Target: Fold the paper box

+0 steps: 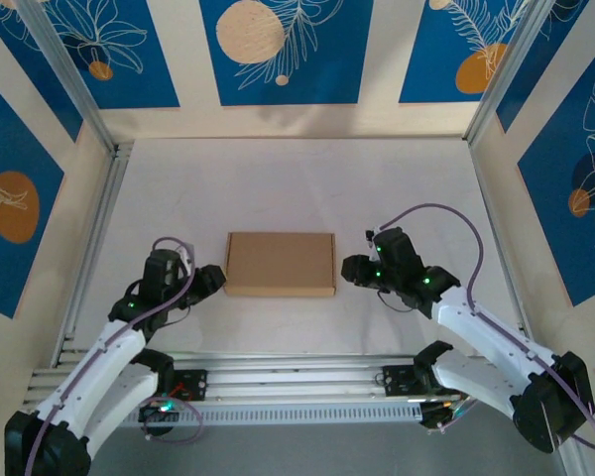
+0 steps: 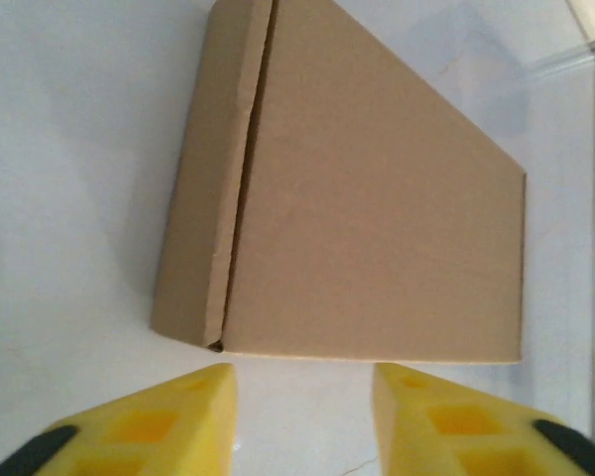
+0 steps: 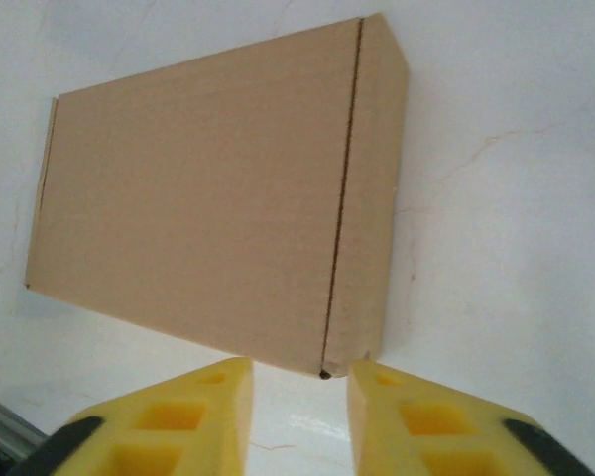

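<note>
paper box (image 1: 280, 264) closed, lid down | left gripper (image 2: 302, 385) parted, empty | right gripper (image 3: 299, 373) parted, empty | judgement: press lid evenly from 2 sides, no shoving

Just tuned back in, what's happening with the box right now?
The paper box lies flat on the table, lid down and looking fully folded. The left end effector sits at its left short end and the right end effector at its right short end, both open, neither touching it. Nothing is being held.
</note>
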`<action>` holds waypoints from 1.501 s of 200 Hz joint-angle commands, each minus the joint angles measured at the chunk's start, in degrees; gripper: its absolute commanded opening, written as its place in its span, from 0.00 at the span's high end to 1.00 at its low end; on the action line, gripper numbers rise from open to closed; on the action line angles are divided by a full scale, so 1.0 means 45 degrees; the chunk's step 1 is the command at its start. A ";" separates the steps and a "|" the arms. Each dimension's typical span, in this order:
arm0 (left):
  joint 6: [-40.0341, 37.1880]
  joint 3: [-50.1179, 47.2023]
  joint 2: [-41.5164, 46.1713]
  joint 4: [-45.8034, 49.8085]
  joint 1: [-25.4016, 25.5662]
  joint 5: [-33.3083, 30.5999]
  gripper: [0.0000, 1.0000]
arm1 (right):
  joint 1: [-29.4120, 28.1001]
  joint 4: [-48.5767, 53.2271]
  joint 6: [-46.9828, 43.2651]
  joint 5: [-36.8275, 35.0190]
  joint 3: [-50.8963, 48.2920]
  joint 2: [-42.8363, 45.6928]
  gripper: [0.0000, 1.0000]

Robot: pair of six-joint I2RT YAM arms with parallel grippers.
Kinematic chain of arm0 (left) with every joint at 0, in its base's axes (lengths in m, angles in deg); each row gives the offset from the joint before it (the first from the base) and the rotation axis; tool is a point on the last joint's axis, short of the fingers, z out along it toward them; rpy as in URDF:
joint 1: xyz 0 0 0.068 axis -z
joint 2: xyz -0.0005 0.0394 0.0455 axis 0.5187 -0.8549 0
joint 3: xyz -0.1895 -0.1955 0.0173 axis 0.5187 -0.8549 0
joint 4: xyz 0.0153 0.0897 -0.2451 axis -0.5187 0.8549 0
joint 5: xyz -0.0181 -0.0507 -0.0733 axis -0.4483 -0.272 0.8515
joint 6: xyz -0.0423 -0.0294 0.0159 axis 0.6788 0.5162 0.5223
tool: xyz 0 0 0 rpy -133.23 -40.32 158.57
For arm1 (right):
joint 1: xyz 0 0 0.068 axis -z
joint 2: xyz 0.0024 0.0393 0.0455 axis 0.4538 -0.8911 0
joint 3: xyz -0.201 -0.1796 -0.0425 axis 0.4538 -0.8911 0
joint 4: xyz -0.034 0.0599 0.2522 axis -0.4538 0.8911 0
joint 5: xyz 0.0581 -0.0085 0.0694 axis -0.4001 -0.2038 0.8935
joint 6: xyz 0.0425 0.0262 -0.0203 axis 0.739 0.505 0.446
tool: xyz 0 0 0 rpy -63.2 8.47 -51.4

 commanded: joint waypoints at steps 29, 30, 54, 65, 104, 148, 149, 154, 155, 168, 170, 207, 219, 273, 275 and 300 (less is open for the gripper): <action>-0.1108 0.0762 -0.1477 0.0074 0.0053 -0.0518 0.47 | 0.1069 0.0728 -0.0174 0.1698 0.0704 -0.1555 0.53; -0.1145 0.0785 -0.1526 0.0057 0.0053 -0.0547 0.46 | 0.1105 0.0757 -0.0179 0.1776 0.0760 -0.1660 0.52; -0.2195 0.1730 -0.3351 -0.0563 0.0036 -0.1227 0.45 | 0.1638 0.0980 -0.0648 0.3384 0.1866 -0.3731 0.49; -0.2651 0.2082 -0.4210 -0.0867 0.0033 -0.1583 0.45 | 0.1665 0.1068 -0.0797 0.3617 0.2349 -0.4527 0.49; -0.2351 0.1793 -0.6088 -0.3063 0.0013 -0.2820 0.50 | 0.1683 0.0738 -0.1024 0.3664 0.3244 -0.6595 0.49; -0.2161 0.2208 -0.8252 -0.5115 0.0385 -0.1110 0.54 | 0.1890 0.0464 -0.1264 0.3459 0.3846 -0.8387 0.54; -0.2160 0.2211 -0.8273 -0.5164 0.0395 -0.1096 0.54 | 0.1897 0.0469 -0.1271 0.3467 0.3864 -0.8425 0.54; -0.2121 0.2277 -0.8437 -0.5342 0.0466 -0.0978 0.54 | 0.1948 0.0445 -0.1297 0.3492 0.3927 -0.8554 0.55; -0.2110 0.2294 -0.8473 -0.5365 0.0484 -0.0953 0.54 | 0.1965 0.0439 -0.1297 0.3493 0.3934 -0.8587 0.56; -0.1921 0.2491 -0.8938 -0.5652 0.0644 -0.0700 0.56 | 0.2122 0.0261 -0.1270 0.3503 0.3999 -0.8825 0.59; -0.1908 0.2532 -0.9011 -0.5684 0.0679 -0.0684 0.56 | 0.2168 0.0215 -0.1261 0.3497 0.4000 -0.8847 0.60; -0.1712 0.3688 -1.0317 -0.5645 0.1157 -0.0581 0.62 | 0.2879 0.0072 -0.1245 0.3490 0.4373 -0.9292 0.61; -0.1591 0.3920 -1.0412 -0.5484 0.1300 -0.0642 0.62 | 0.3096 0.0172 -0.1314 0.3519 0.4568 -0.9428 0.61; -0.1383 0.4016 -0.9012 -0.4384 0.1303 -0.1807 0.47 | 0.3254 0.0928 -0.1590 0.2518 0.4903 -0.8437 0.47; -0.1442 0.4066 -0.8952 -0.4264 0.1303 -0.1889 0.45 | 0.3266 0.0992 -0.1590 0.2435 0.4938 -0.8374 0.45; -0.2714 0.5163 -0.8043 -0.2576 0.1015 -0.3163 0.20 | 0.3272 0.1662 -0.1765 0.1151 0.5338 -0.7173 0.02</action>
